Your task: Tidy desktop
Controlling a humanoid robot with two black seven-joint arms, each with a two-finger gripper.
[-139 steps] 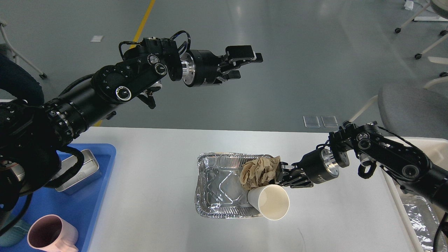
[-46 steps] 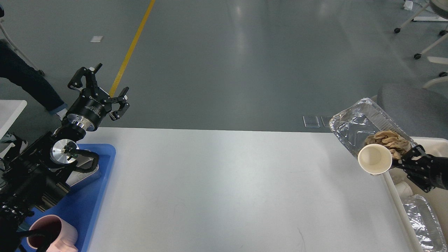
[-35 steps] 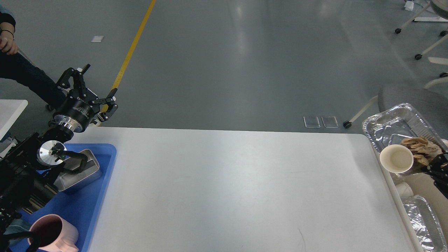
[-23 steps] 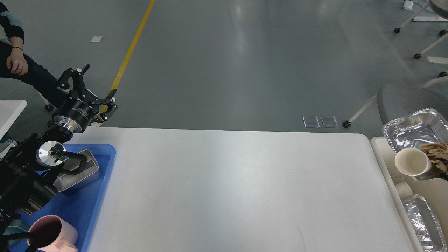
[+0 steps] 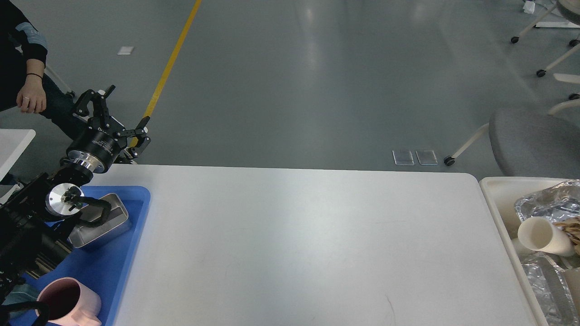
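Observation:
The desktop (image 5: 299, 244) is a wide white tabletop with nothing lying on its middle. My left gripper (image 5: 115, 112) is open and empty, raised above the table's far left corner, over the blue tray. My right gripper is out of view. A foil tray (image 5: 546, 203), a white paper cup (image 5: 541, 235) on its side and crumpled brown paper (image 5: 573, 226) lie in the beige bin (image 5: 496, 190) at the right edge.
A blue tray (image 5: 131, 226) at the left holds a metal box (image 5: 108, 222) and a pink mug (image 5: 68, 301). Another foil tray (image 5: 543, 280) lies in the bin. A person (image 5: 27, 95) sits at the far left. A grey chair (image 5: 530, 140) is beyond the bin.
The foil tray with cup and paper went from the table's middle to the right and down into the beige bin. The right gripper left the view. The left arm swung back to the left.

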